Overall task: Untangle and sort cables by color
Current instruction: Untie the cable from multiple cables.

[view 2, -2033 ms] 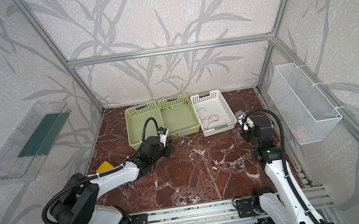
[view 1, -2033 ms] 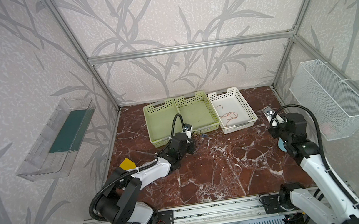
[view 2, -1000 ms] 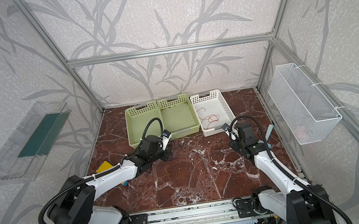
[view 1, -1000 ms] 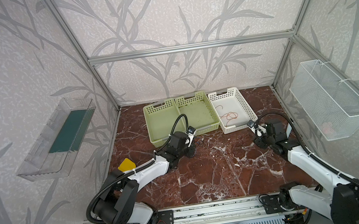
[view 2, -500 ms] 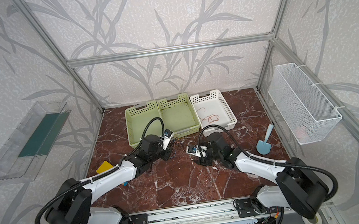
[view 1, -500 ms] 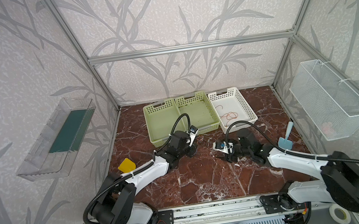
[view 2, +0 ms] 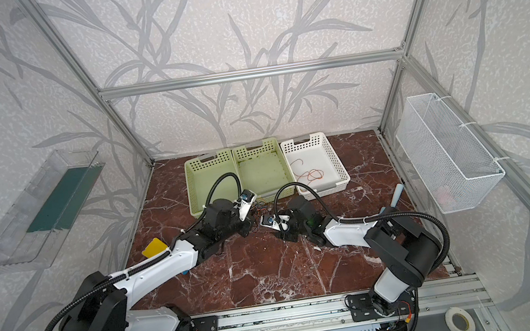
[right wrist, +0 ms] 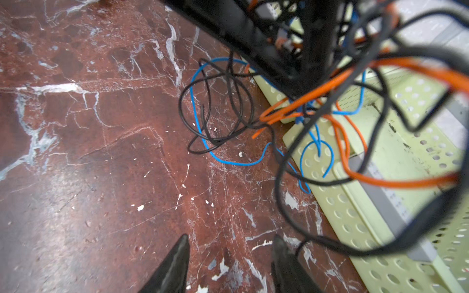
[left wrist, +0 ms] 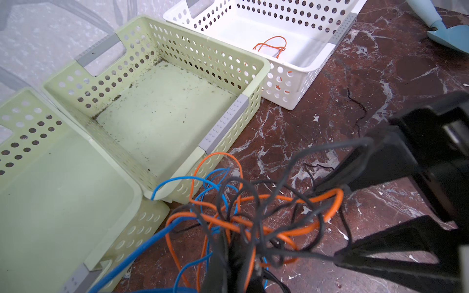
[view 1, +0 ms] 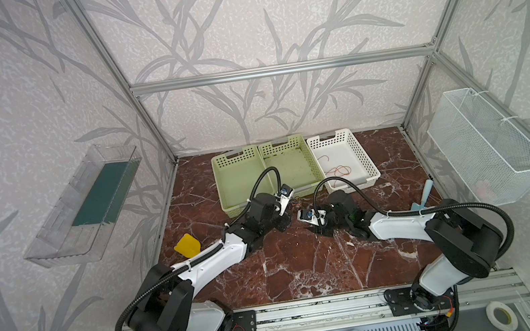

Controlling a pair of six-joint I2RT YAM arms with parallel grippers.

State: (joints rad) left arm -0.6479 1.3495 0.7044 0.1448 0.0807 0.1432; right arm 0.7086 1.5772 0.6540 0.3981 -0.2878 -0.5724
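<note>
Left claw [left wrist: 236, 267] clamped tight on cables [left wrist: 241, 223], knot held just before green basket [left wrist: 228, 119]. Right claw [right wrist: 231, 266] part open, empty, facing it; loose loops lie straight ahead, between both claws

Soft, even light filled both top views; the desk [right wrist: 76, 177] showed mild glare, and the nearest cables [right wrist: 406, 67] were blurred in the wrist views.

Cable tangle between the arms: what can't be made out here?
- Top views: the cable tangle is too small to tell colours apart.
- Left wrist view: the left claw is buried in the tangle and cut by the picture edge; which strands it pinches is unclear.
- Right wrist view: the nearest black loop is blurred; whether it touches the right claw is unclear.
</note>
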